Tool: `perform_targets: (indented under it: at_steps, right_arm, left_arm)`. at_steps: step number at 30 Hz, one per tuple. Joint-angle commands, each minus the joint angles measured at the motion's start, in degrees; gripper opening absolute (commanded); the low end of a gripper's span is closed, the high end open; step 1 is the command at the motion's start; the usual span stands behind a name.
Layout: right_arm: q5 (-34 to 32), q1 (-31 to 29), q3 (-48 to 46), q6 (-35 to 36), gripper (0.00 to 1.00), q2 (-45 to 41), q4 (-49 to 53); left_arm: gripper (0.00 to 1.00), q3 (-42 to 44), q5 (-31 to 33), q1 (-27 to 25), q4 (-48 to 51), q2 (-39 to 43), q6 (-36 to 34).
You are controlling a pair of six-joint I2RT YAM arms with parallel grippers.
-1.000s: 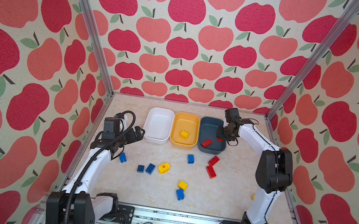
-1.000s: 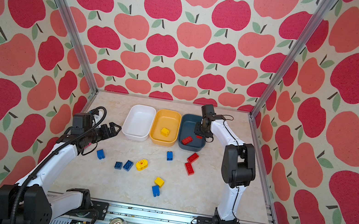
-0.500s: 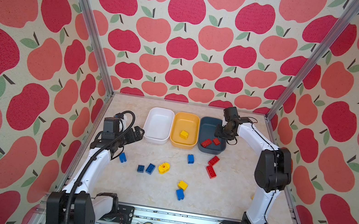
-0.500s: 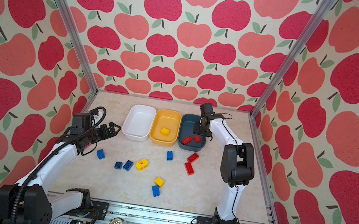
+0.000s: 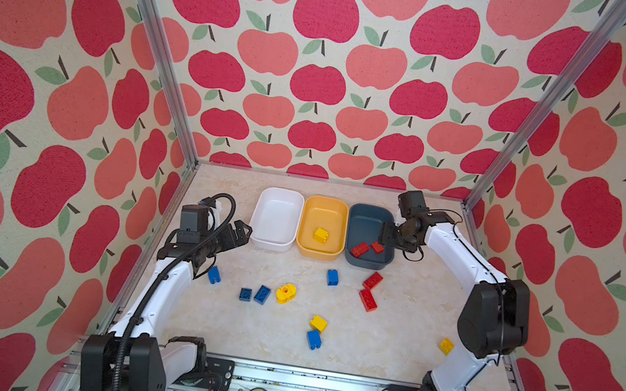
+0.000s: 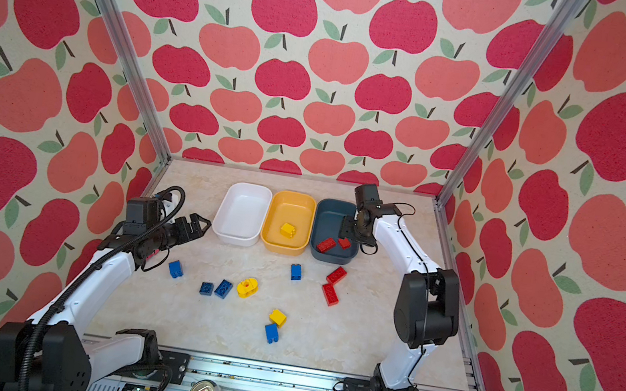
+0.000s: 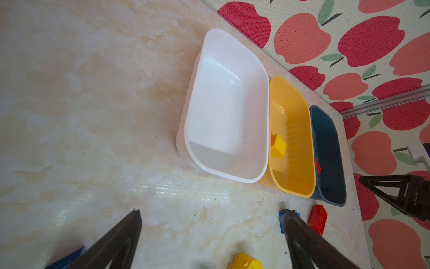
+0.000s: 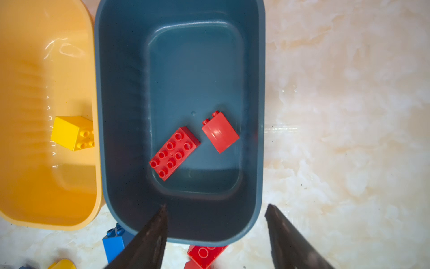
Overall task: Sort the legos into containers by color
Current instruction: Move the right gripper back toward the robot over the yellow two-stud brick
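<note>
Ten bricks loose, three sorted, and here are the traps ahead of you, operator. Nearest you, a stray yellow point(image 5: 445, 345) sits close against the right arm's lower link. A wide swing of that arm could knock it toward the table edge. Mid-table, a blue brick point(image 5: 313, 339) and a yellow brick point(image 5: 318, 323) lie touching or nearly so, and a careless pinch there may drag both toward one tub. Farther in, the loose reds point(image 5: 368, 300) wait just outside the blue tub point(image 5: 366, 221). That tub holds the tubbed reds point(image 8: 174, 152), not blues. Out of habit you could drop a blue in with them, when the empty white tub point(image 5: 276, 216) looks the likely home for blues. The yellow tub point(image 5: 323, 211) holds a single yellow point(image 5: 321, 235).

The right gripper point(image 8: 216, 206) hangs over the blue tub's near end. Its jaws are apart with nothing between them, and they touch nothing you can see. Draw it back low and a fingertip could catch the rim and shove the tub onto the loose reds. The left gripper point(image 5: 238, 231) hangs just beside the white tub's near corner, spread wide and empty, with an edge blue point(image 5: 213, 275) on the table below its arm.
</note>
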State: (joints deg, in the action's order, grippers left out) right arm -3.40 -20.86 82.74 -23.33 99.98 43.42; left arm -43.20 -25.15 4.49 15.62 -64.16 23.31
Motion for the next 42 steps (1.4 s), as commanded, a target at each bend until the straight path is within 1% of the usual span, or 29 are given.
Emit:
perform_targets:
  at_steps: [1,8,11,16,20,23,24,26,29,36,38,42]
  right_arm:
    - [0.0,1.0,-4.2,-2.6,0.73,-4.3,4.1]
    - [3.0,5.9,-16.2,-5.1,0.78,-15.1,7.1]
    - [3.2,8.4,-20.1,-5.2,0.80,-19.6,9.1]
    - [1.7,11.9,-25.6,-5.0,0.88,-25.8,12.7]
    - [2.4,16.2,-31.2,-5.3,0.95,-30.8,14.2]
    - [4.1,19.9,-35.2,-6.4,0.97,-34.0,14.4]
    - [4.7,20.4,-36.1,-6.5,0.97,-34.7,14.0]
    - [3.7,21.2,-37.2,-7.5,0.99,-35.4,14.1]
    - [3.5,23.4,-37.8,-8.1,0.99,-34.8,14.8]
    - [-1.3,27.5,-37.2,-10.7,0.99,-33.1,17.9]
    - [-1.3,30.0,-37.3,-11.6,0.99,-32.7,18.5]
    - [1.3,35.7,-40.2,-13.6,0.99,-34.2,18.1]
  left_arm:
    - [0.98,0.3,-0.9,0.4,0.4,-0.5,0.6]
    - [0.98,0.9,-1.0,0.3,0.3,-0.6,1.7]
    - [0.98,1.2,-1.5,0.3,0.4,-0.8,2.3]
    - [0.98,1.3,-2.1,0.2,1.0,-1.3,2.7]
    - [0.98,1.9,-2.7,0.2,1.1,-1.4,2.6]
    - [0.98,2.5,-3.4,0.1,0.7,-2.1,2.9]
    - [0.98,2.7,-3.7,0.1,0.4,-2.4,2.9]
    - [0.98,3.2,-3.9,0.1,0.1,-2.8,3.0]
    - [0.98,3.6,-3.9,0.1,0.0,-3.2,3.1]
    - [0.98,3.6,-2.1,0.1,1.3,-3.2,2.1]
    - [0.98,3.7,-1.8,0.1,1.2,-3.4,2.1]
    - [0.98,3.9,-1.8,0.2,0.7,-4.0,2.0]
